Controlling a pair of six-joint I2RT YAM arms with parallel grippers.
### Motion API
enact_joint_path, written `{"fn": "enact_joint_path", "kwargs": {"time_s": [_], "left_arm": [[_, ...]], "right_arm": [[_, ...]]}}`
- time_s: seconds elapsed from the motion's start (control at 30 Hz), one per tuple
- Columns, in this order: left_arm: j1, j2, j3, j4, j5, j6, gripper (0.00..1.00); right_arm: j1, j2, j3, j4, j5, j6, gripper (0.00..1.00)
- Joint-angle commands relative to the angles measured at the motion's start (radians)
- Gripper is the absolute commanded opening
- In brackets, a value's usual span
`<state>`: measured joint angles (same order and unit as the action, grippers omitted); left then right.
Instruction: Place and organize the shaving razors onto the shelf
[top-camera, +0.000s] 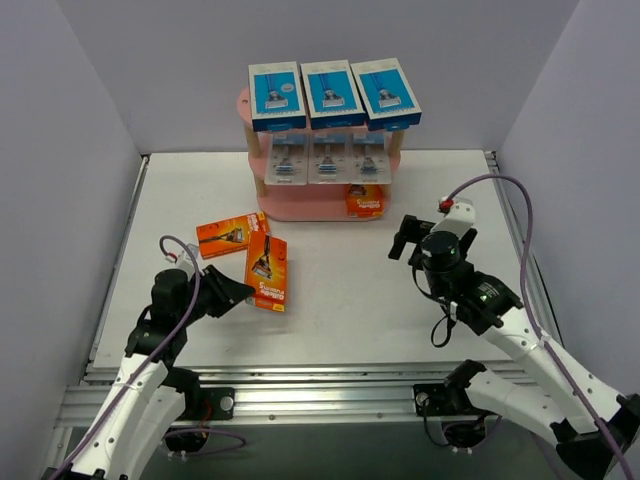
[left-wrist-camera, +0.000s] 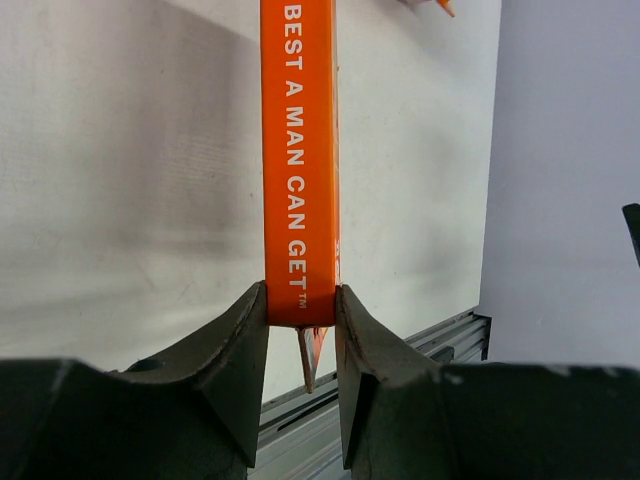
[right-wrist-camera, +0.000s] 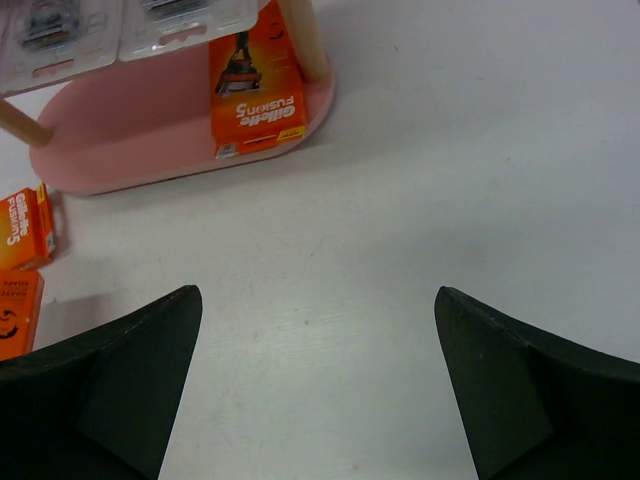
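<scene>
Left side first: the left tool (top-camera: 243, 293) is pinching the held orange card (top-camera: 267, 270) at its near end. In the wrist view both fingers (left-wrist-camera: 235, 345) clamp the thin edge printed "BEST A MAN CAN GET". That card sits at about 7 o'clock from the shelf (top-camera: 300, 210), over the desk (top-camera: 340, 300), and we cannot tell whether it touches the surface. Just off its 10 o'clock corner, the loose orange card (top-camera: 232, 235) lies flat.

Over to the right tool (right-wrist-camera: 318, 295): its fingers are spread wide with nothing between them. It hangs over bare desk at 4 o'clock from the shelf and points toward it.

On the shelf itself, at 12 o'clock on the desk, 3 blue-and-white boxes (top-camera: 333, 92) line the top tier. 3 clear blister packs (top-camera: 330, 158) stand in a row on the middle tier. 1 shelved orange card (top-camera: 365, 200) stands at the 3 o'clock end of the bottom board.
</scene>
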<state>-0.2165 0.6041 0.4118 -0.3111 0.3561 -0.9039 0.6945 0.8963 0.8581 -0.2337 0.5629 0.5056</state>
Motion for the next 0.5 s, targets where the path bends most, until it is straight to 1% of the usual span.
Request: {"fn": "enact_joint_path", "kwargs": {"time_s": [0.0, 0.07, 0.17, 0.2, 0.23, 0.27, 0.3, 0.37, 0.47], "left_arm": [[-0.007, -0.018, 0.052, 0.111, 0.02, 0.002, 0.02], [-0.007, -0.014, 0.044, 0.153, 0.029, -0.027, 0.02], [-0.012, 0.029, 0.03, 0.256, 0.059, -0.071, 0.02], [-0.02, 0.045, 0.022, 0.335, 0.066, -0.082, 0.02], [-0.027, 0.062, 0.021, 0.364, 0.069, -0.093, 0.02], [-0.037, 0.098, 0.021, 0.391, 0.066, -0.101, 0.02], [-0.046, 0.118, 0.021, 0.436, 0.052, -0.115, 0.02], [-0.086, 0.167, 0.036, 0.472, 0.024, -0.122, 0.02], [-0.118, 0.317, 0.059, 0.556, -0.006, -0.159, 0.02]], "right_arm": [[-0.173, 0.018, -0.047, 0.045, -0.336, -0.117, 0.95], [-0.242, 0.032, -0.065, 0.063, -0.402, -0.124, 0.94], [-0.283, 0.045, -0.057, 0.083, -0.495, -0.118, 0.94], [-0.321, 0.052, -0.054, 0.083, -0.521, -0.116, 0.94], [-0.344, 0.058, -0.051, 0.094, -0.613, -0.114, 0.94], [-0.368, 0.068, -0.05, 0.103, -0.661, -0.105, 0.94], [-0.418, 0.072, -0.054, 0.114, -0.707, -0.099, 0.94], [-0.457, 0.082, -0.059, 0.143, -0.788, -0.07, 0.93], [-0.484, 0.099, -0.05, 0.149, -0.781, -0.056, 0.93]]}}
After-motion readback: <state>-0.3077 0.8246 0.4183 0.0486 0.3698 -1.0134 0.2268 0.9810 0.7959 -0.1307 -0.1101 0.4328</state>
